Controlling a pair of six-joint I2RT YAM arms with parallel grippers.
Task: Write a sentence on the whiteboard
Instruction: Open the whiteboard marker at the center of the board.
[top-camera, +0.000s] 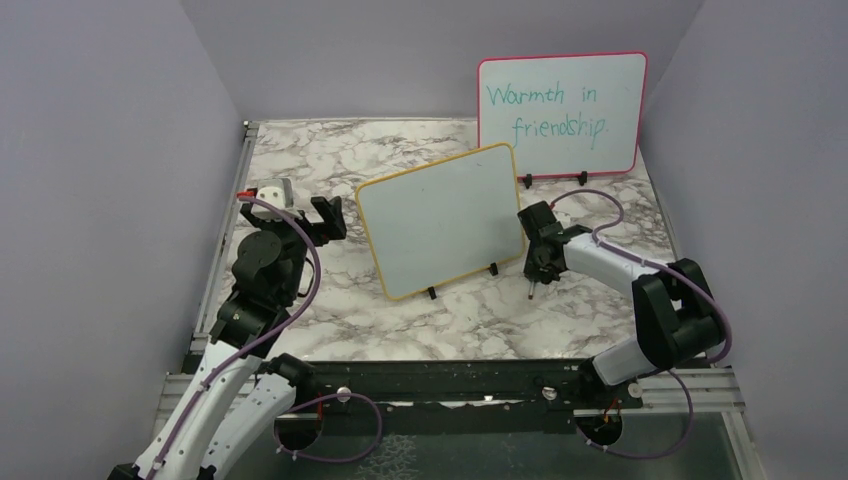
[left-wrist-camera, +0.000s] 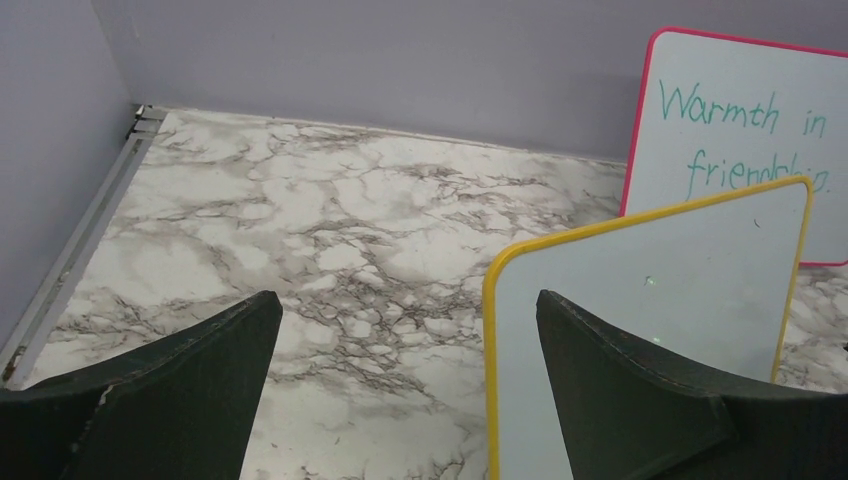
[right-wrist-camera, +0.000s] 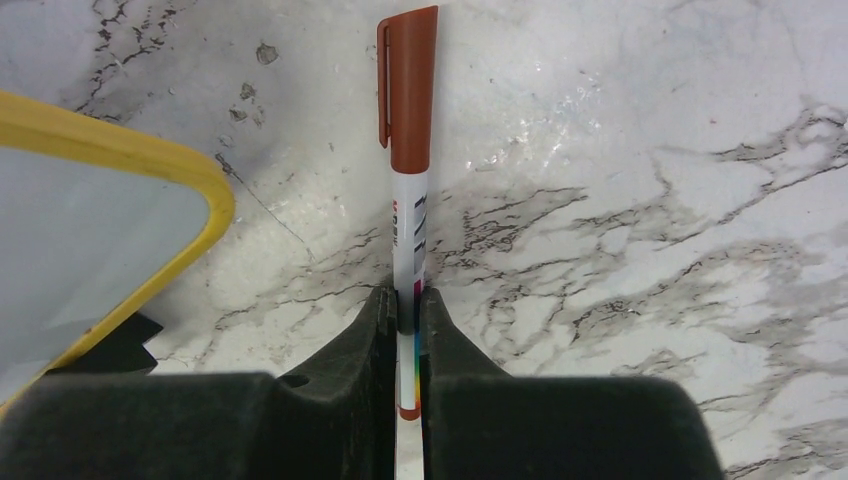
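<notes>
As the overhead camera shows, the whiteboard (top-camera: 440, 220) stands propped at centre, blank and tilted back for writing, with my right gripper (top-camera: 534, 284) low beside its right edge. Left wrist: my left gripper (left-wrist-camera: 405, 310) gapes wide and empty, facing the board. Right wrist: my jaws are clamped on a marker (right-wrist-camera: 409, 215) — its cap (right-wrist-camera: 408, 90) is on, so I judge uncapping comes first.
</notes>
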